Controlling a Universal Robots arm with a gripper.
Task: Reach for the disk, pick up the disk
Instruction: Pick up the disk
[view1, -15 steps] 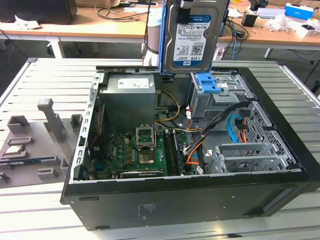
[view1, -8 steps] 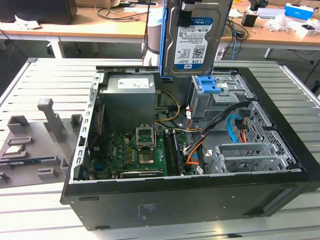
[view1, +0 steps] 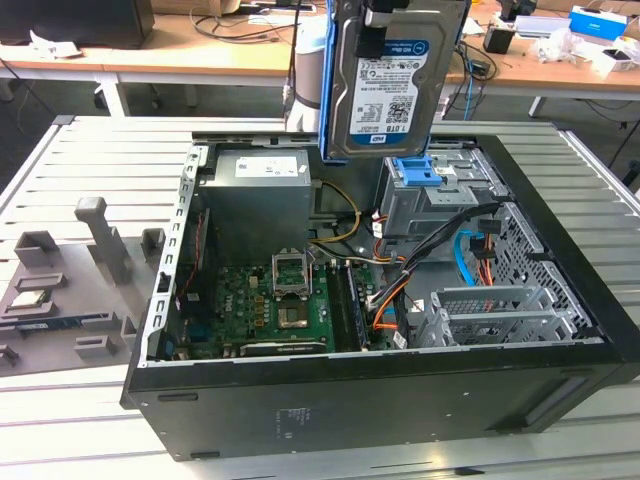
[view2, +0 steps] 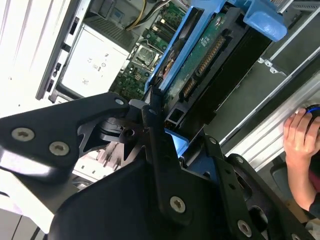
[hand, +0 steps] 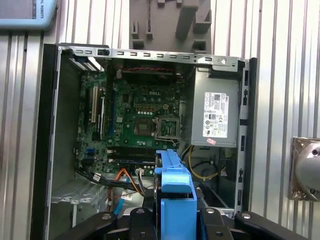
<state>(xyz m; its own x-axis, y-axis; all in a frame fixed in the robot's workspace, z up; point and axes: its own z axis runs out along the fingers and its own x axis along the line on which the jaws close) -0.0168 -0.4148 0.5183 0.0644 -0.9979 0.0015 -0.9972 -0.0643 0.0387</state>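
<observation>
My gripper (view2: 162, 132) is clamped on the disk (view1: 392, 75), hanging upright above the open computer case (view1: 300, 420), over its far edge. I judge it rigid, fairly heavy and shock-sensitive; the blue rail (hand: 174, 187) edges give safest purchase.

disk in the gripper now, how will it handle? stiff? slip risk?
Likely stiff: the disk is a flat metal slab and hangs upright above the case without sagging. Probably heavy for its size. The gripper clamps its flat faces; smooth metal may slip.
</observation>
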